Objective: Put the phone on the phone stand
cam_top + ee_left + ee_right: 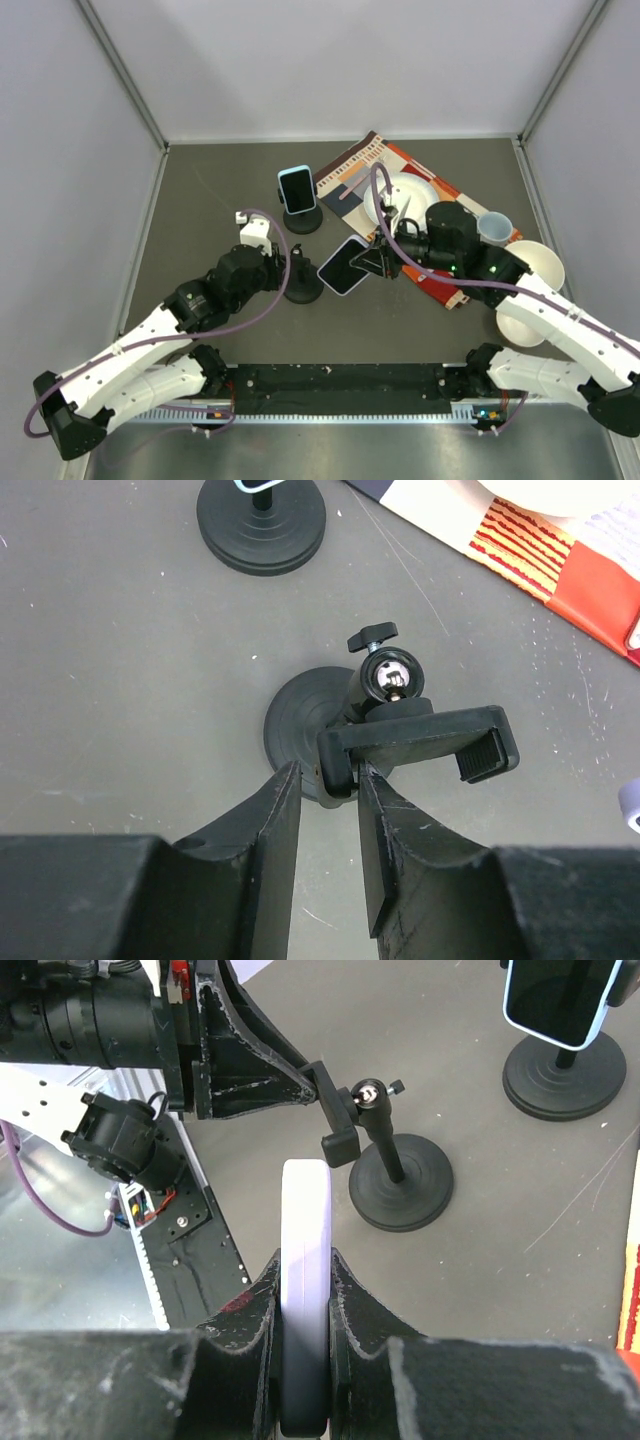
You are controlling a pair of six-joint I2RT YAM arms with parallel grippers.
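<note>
Top external view: the slim phone with a black screen and pale lavender case (344,266) hangs tilted over the grey table (200,200), just right of the black phone stand with a round base and clamp cradle (303,287). From the right wrist the phone (305,1210) is seen edge-on, a rounded pale rim, with the stand (400,1175) beyond it and apart from it.

A second phone in a light-blue case (297,189) sits upright on another black stand (303,220) farther back. A white plate (412,188) lies on a patterned orange mat (355,170); a small clear cup (495,227) and a white bowl (540,262) stand at the right, their contents not discernible.

The right gripper (304,1270) reaches in from the right, its fingers pinching the phone's flat faces. The left gripper (328,775) stretches forward, jaws still part open around the left end of the stand's cradle (420,738).
</note>
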